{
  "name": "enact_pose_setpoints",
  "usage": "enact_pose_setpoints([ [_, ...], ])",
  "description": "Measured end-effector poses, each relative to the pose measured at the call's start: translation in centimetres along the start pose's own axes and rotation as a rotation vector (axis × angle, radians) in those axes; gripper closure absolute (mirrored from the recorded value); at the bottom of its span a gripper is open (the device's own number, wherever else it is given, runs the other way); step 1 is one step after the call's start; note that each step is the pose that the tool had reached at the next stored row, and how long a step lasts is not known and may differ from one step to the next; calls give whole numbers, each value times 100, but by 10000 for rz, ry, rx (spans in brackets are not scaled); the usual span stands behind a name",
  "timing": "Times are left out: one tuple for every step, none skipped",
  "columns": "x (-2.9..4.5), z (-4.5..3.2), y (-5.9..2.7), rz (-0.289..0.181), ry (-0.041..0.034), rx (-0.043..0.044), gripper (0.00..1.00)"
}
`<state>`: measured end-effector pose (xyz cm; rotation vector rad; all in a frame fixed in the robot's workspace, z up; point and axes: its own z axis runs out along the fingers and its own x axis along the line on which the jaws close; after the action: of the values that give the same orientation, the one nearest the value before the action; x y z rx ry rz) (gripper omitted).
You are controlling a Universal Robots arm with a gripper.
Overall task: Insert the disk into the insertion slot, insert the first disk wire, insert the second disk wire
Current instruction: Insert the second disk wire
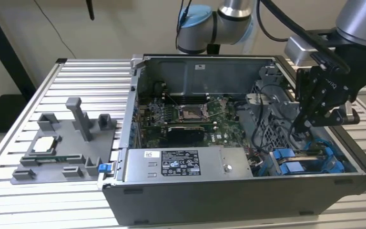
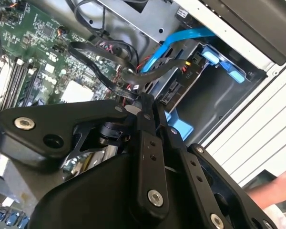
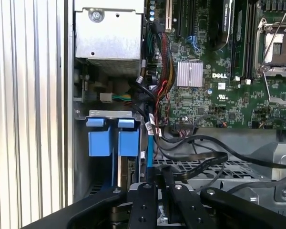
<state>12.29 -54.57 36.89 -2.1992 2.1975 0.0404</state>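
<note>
2 blue tabs [image 3: 107,138] beside a green motherboard [image 3: 219,90] crossed by black cables [image 3: 195,148].

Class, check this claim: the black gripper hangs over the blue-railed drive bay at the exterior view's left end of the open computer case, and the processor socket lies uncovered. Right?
Not quite. The black gripper hangs over the blue-railed drive bay at the exterior view's right end of the open computer case, not its left. The square silver processor socket does lie uncovered, as the exterior view shows.
</note>
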Motion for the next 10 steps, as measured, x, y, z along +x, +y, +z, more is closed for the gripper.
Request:
enact_pose_setpoints([
  [0, 8, 0, 0, 0, 0, 100],
  [1, 27, 0, 1, -1, 0, 100],
  [2, 36, 0, 0, 0, 0, 100],
  [2, 45, 0, 1, 0, 0, 100],
  [3, 55, 0, 0, 0, 0, 100],
  [3, 65, 0, 0, 1, 0, 100],
  [3, 74, 0, 0, 1, 0, 100],
  [4, 80, 0, 0, 1, 0, 100],
  [10, 85, 0, 2, 3, 0, 100],
  [17, 89, 0, 2, 3, 0, 100],
])
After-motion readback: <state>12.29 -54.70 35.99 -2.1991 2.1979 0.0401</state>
